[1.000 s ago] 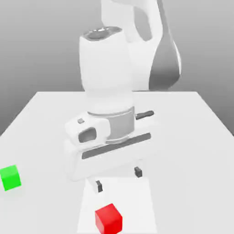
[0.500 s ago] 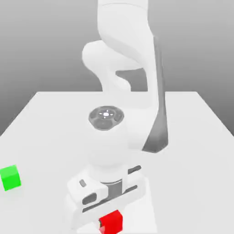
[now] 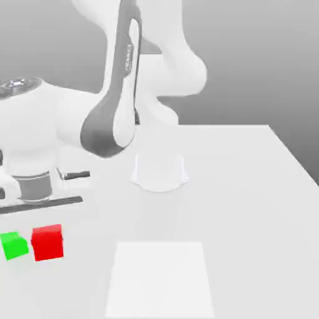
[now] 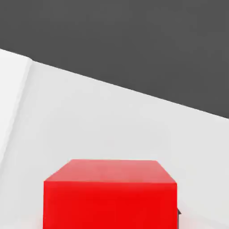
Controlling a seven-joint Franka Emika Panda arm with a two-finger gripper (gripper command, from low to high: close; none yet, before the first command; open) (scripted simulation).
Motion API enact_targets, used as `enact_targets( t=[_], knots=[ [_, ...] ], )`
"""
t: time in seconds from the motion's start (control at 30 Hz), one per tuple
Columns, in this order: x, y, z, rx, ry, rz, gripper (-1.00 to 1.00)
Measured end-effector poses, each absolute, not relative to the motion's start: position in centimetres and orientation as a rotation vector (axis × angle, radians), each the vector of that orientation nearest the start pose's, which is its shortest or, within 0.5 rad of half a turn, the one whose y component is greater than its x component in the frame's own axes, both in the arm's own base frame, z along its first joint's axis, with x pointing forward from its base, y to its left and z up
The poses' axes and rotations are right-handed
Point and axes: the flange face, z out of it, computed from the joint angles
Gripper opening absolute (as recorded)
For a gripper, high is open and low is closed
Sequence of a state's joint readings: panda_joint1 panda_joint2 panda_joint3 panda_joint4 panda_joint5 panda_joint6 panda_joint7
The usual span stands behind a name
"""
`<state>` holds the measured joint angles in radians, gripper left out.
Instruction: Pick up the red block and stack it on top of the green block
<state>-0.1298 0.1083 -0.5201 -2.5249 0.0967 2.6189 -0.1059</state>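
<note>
Starting at the exterior view's left, the green block is being left resting on the table, close to the edge of the view, because it is being kept as the base of the stack. It is being shown as a small, plain, bright green cube with matte, unmarked faces.

Just beside it, towards the exterior view's right, the red block is being shown directly under the gripper. The jaws are being kept closed on the red block. This is judged from the hand view, where the red block is being framed close up and square beneath the camera. Whether the two cubes are being kept apart or touching cannot be told. The red block is judged to be carried there so that it can be lined up over the green one, and it is not yet being set on top.

The red block is being shown as a plain, bright red cube, matte and unmarked. It is looking slightly larger than the green cube, with its top face lighter than its front.

Further right, a paler square patch is being shown on the table. Behind it, the arm's round base is being shown, well apart from both cubes.
</note>
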Motion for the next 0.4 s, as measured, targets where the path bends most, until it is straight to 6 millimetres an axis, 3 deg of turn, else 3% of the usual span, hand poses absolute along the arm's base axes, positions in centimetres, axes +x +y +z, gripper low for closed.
enact_targets(
  t=[0.03, 0.07, 0.27, 0.3, 0.4],
  knots=[
    [33.9, -31.3, 24.3, -2.966, 1.045, 0.000, -1.00],
    [32.6, -32.7, 24.0, -2.952, 1.081, -0.002, -1.00],
    [31.4, -33.8, 19.4, -2.941, 1.108, -0.003, -1.00],
    [31.3, -33.8, 18.6, -2.939, 1.110, -0.001, 1.00],
    [31.3, -33.8, 18.6, -2.939, 1.110, -0.001, 1.00]
  ],
)
